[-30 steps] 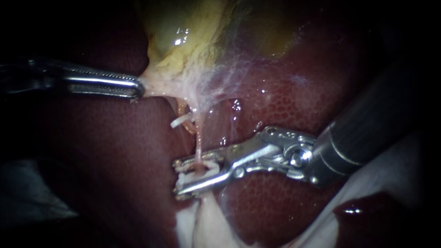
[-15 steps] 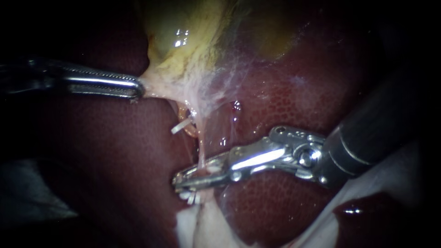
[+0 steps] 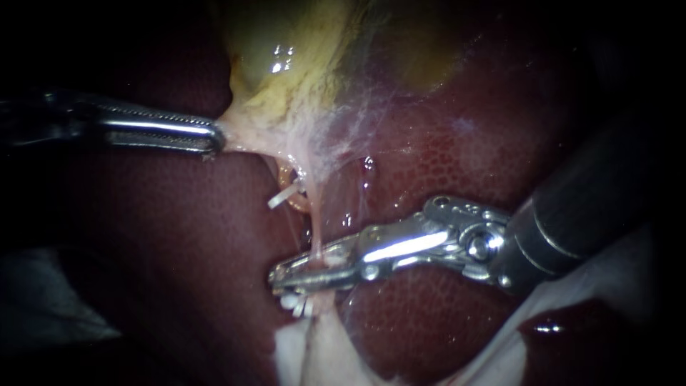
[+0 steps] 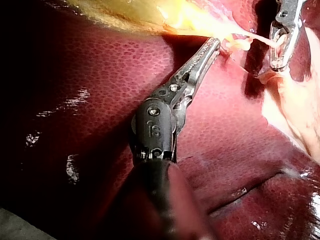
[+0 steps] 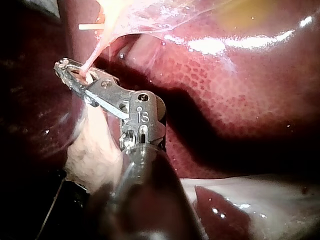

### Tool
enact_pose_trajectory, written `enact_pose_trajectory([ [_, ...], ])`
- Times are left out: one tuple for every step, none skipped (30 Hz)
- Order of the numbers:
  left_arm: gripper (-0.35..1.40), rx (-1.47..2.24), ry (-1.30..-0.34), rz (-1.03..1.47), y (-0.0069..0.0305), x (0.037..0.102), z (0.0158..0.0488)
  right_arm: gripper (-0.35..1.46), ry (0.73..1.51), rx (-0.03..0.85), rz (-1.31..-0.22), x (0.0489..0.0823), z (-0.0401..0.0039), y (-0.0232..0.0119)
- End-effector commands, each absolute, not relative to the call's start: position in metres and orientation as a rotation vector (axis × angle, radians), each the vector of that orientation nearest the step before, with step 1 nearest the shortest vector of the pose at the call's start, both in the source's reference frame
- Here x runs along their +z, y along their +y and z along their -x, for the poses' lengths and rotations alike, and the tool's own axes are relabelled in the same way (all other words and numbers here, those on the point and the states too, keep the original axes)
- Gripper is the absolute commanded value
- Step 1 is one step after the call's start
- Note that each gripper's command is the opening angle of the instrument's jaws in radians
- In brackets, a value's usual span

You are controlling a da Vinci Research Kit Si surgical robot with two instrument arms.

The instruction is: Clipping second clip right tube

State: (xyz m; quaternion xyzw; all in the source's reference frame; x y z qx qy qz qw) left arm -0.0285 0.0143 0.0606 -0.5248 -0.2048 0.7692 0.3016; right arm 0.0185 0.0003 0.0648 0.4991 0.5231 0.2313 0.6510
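The closing of a clip on the right tube [image 3: 312, 230] is judged to be the step in hand. The right tool [image 3: 286, 276], entering from the right edge of the frame, is seen just below the centre with its jaws pressed together across this thin pink strand, which is gripped from both sides. The tube is stretched from the pale tissue under the gallbladder [image 3: 286, 64] down to the jaws, over the dark red liver [image 3: 443, 157]. A white clip [image 3: 284, 194] is seen on a curled tube just left of it. A small white piece [image 3: 298, 307] shows directly below the jaws; whether it is a clip already seated or part of the one being closed cannot be told.

The left tool [image 3: 214, 138], at the left of the frame, is shut on the narrow end of the gallbladder, and the tissue is held taut.

Next, the jaws are to be opened gently and drawn back along their own line, so that the tube is not dragged, and the clip's seat across the whole tube is to be checked.

Against the frame one second earlier, the right jaws, then parted around the tube with white clip material between them, are now closed. The left tool's hold is unchanged.
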Motion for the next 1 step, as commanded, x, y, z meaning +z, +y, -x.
enact_pose_trajectory([
  [-0.35,2.040,-0.543,1.392,0.0144,0.0607,0.0286,-0.35,1.188,0.526,-1.131,0.0651,-0.0186,0.0002],
])
